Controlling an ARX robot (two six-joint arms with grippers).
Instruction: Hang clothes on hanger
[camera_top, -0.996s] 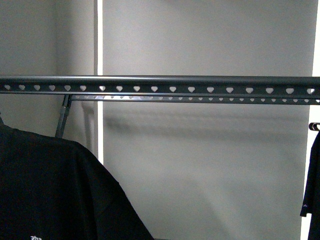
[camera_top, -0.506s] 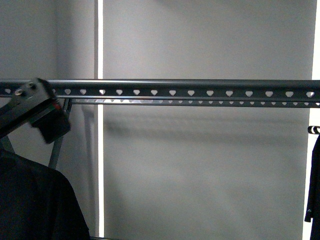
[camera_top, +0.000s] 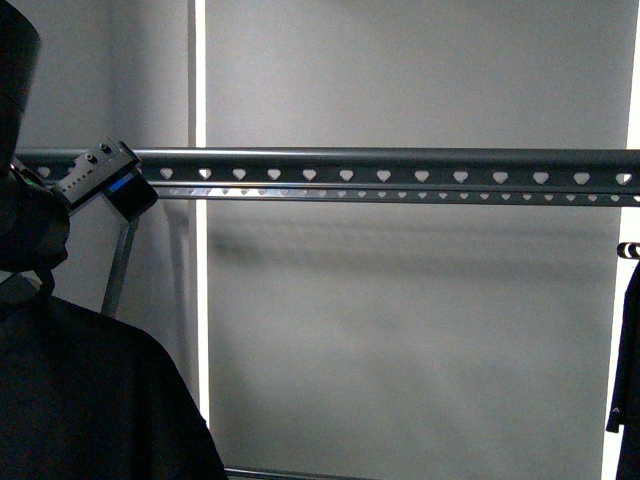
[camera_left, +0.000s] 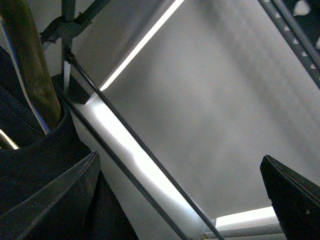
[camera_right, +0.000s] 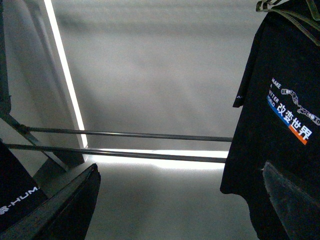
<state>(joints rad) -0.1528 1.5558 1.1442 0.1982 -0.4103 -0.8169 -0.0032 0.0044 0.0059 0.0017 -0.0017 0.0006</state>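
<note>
Clearance over the rail (camera_top: 400, 162) was, as I judged it, what this step turned on. The black T-shirt (camera_top: 90, 400) sat low at the left of the front view, its shoulder well below the rail, while my left arm (camera_top: 100, 180) was up at rail height near the left end. To do it well I would have to bring the top of the garment above the rail's upper edge, carry it across, then lower it squarely so it caught rather than slid off.

My left gripper (camera_left: 178, 157) had its jaws wide apart with the rack's lower bars, the shirt's edge and the wall showing between them. The ribbed collar (camera_left: 47, 145) and a brown wooden piece (camera_left: 30, 65) lay against one finger, and I could not tell what actually bore the shirt. My right gripper (camera_right: 180, 166) was likewise spread and empty.

Most of the rail ran bare toward the right, so room was plentiful there. The limits were the grey leg (camera_top: 120, 265) just below my wrist and a second printed black shirt (camera_right: 285, 115) hanging at the far right end.
</note>
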